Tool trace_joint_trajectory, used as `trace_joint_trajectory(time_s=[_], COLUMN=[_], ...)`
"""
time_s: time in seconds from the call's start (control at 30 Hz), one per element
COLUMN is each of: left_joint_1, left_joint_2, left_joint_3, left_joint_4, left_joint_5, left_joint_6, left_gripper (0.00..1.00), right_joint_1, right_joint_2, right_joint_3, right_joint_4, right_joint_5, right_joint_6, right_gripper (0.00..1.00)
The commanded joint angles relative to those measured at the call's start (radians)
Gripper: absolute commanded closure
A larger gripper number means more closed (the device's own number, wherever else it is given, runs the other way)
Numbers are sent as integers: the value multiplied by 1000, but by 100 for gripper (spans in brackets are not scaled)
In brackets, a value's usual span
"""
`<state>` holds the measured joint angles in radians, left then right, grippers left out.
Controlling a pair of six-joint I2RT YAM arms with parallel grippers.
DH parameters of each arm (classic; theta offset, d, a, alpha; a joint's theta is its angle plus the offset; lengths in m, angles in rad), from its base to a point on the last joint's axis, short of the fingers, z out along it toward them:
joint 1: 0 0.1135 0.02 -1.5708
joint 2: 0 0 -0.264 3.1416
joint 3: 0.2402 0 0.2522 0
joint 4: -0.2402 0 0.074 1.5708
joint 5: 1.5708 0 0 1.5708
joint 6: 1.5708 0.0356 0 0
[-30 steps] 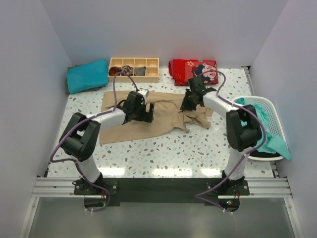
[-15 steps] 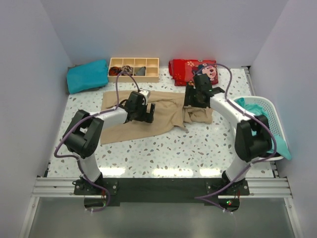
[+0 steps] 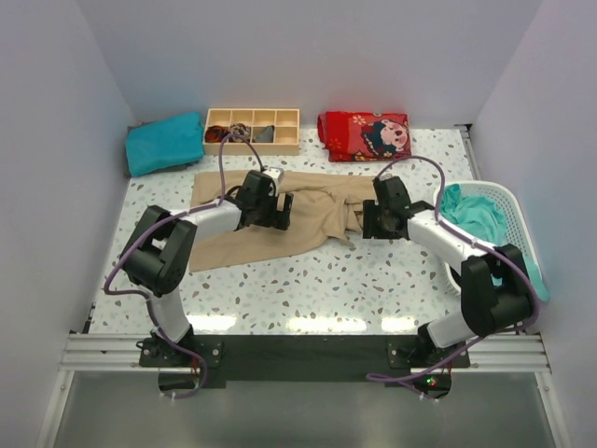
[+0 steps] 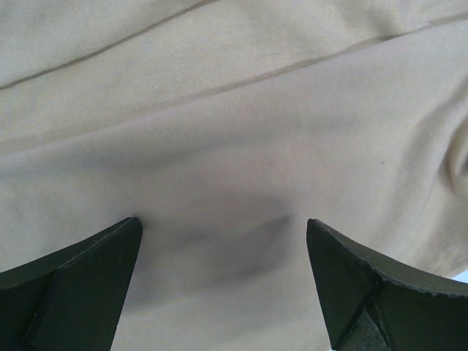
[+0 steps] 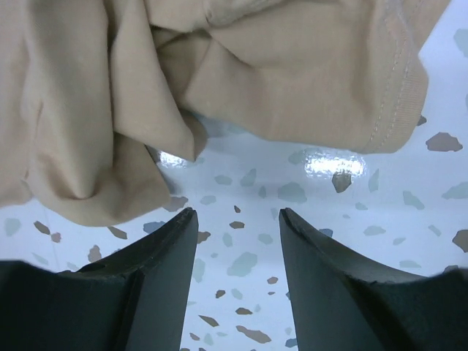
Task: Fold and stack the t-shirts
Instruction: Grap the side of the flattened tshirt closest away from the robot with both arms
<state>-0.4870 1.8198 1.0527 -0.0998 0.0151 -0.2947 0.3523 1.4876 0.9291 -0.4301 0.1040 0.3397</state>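
Note:
A tan t-shirt (image 3: 312, 224) lies spread across the middle of the table, smooth on the left and bunched into folds on its right side (image 5: 110, 110). My left gripper (image 3: 278, 211) hovers wide open just over the flat tan cloth (image 4: 234, 131), holding nothing. At the shirt's crumpled right edge, my right gripper (image 3: 371, 227) is open above bare speckled table (image 5: 241, 175), its fingertips (image 5: 172, 234) just short of the cloth. One teal t-shirt (image 3: 165, 142) sits folded at the back left. Another teal t-shirt (image 3: 471, 215) hangs out of the basket.
A white basket (image 3: 511, 194) stands at the right edge. At the back sit a wooden divided tray (image 3: 252, 131) with small items and a red patterned cloth (image 3: 366, 135). White walls close in the back and both sides.
My right gripper opened and let go of the shirt's right part, then drew back toward the near side onto bare table. The left gripper stayed open over the shirt.

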Motion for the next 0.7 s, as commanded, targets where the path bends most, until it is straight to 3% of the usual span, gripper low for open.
trace_joint_trajectory(time_s=[0.0, 0.47, 0.57, 0.67], left_joint_1=[1, 1, 1, 1], left_joint_2=[1, 7, 6, 7], left_joint_3=[10, 4, 6, 4], left_joint_4=[8, 8, 2, 2], left_joint_5=[-1, -14, -12, -37], left_joint_6=[19, 22, 25, 25], left_gripper=[0, 0, 0, 0], right_joint_1=[-3, -3, -1, -3], right_joint_2=[8, 123, 143, 158], right_joint_3=[-7, 36, 45, 50], right_joint_4=[145, 217, 218, 225], right_joint_5=[-27, -102, -102, -135], right_joint_6=[-54, -71, -74, -73], right_gripper=[48, 48, 51, 62])
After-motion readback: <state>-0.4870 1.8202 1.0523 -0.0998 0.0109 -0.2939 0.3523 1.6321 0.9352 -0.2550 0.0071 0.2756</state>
